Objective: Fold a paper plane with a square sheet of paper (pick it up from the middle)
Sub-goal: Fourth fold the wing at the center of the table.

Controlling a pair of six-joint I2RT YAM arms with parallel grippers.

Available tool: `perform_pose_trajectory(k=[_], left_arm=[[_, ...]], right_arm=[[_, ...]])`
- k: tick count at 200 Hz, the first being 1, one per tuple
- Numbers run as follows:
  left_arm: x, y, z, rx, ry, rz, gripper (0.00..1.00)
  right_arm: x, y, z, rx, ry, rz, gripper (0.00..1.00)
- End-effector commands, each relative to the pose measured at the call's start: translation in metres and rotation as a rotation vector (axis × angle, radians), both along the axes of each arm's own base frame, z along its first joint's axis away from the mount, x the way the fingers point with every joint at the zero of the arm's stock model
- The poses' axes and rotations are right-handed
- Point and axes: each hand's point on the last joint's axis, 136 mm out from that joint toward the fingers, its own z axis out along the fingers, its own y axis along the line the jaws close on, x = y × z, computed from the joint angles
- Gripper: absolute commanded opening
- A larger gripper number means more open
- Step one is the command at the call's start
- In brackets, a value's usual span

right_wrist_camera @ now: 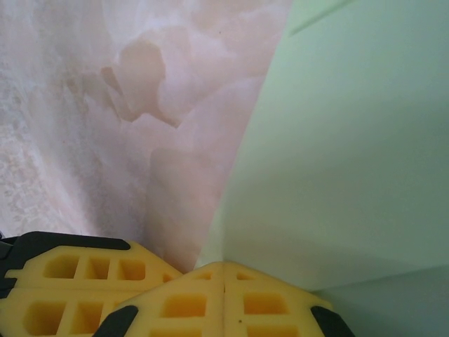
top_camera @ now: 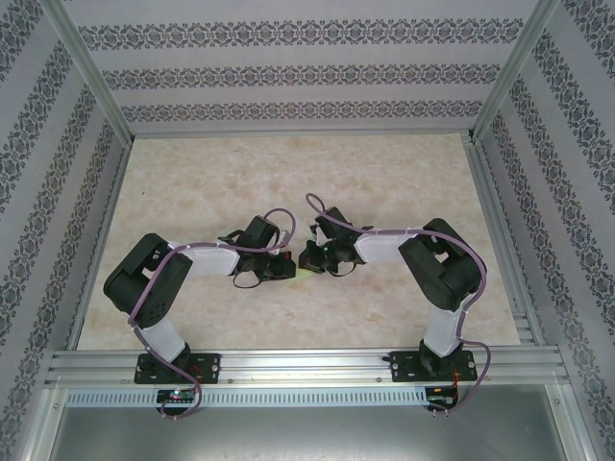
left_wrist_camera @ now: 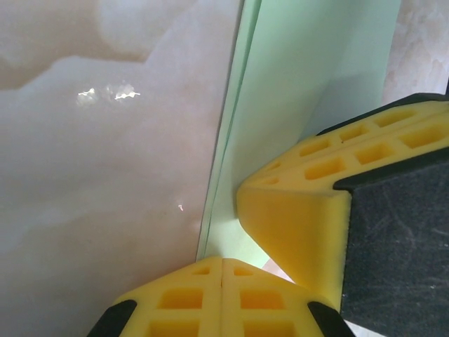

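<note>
The square sheet of paper [top_camera: 304, 273] is pale green and lies on the marble table between the two wrists, mostly hidden under them. In the left wrist view the paper [left_wrist_camera: 295, 91] shows stacked layers along its left edge, which runs down to my left gripper [left_wrist_camera: 222, 263]. That gripper is shut with its tips at the paper's edge. My right gripper [right_wrist_camera: 224, 265] is shut too, its tips against the paper [right_wrist_camera: 351, 140]. Both grippers meet tip to tip at mid-table [top_camera: 291, 267] [top_camera: 307, 257]. Whether either pinches paper, or the paper is a paper plane, I cannot tell.
The marble tabletop [top_camera: 288, 173] is fenced by an aluminium frame and patterned walls. The right gripper's yellow finger [left_wrist_camera: 302, 225] crowds the left wrist view. The left gripper's finger [right_wrist_camera: 77, 281] sits at the lower left of the right wrist view.
</note>
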Motion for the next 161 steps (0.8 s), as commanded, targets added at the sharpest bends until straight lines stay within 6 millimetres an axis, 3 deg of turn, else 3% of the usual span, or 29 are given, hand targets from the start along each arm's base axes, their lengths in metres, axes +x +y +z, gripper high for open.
perform_pose_trajectory(k=[1, 57, 121, 161], left_arm=[[-0.018, 0.03, -0.03, 0.135, 0.094, 0.05, 0.0], [-0.035, 0.042, -0.043, 0.196, 0.167, 0.039, 0.0], [-0.037, 0.042, -0.044, 0.191, 0.174, 0.034, 0.0], [-0.037, 0.04, -0.044, 0.181, 0.176, 0.031, 0.0]], right_arm=[[0.001, -0.02, -0.03, -0.097, 0.042, -0.038, 0.0], [0.044, -0.062, -0.029, -0.147, 0.002, -0.099, 0.0], [0.081, -0.105, -0.028, -0.158, -0.039, -0.18, 0.0], [0.11, -0.122, -0.02, -0.111, -0.081, -0.24, 0.0]])
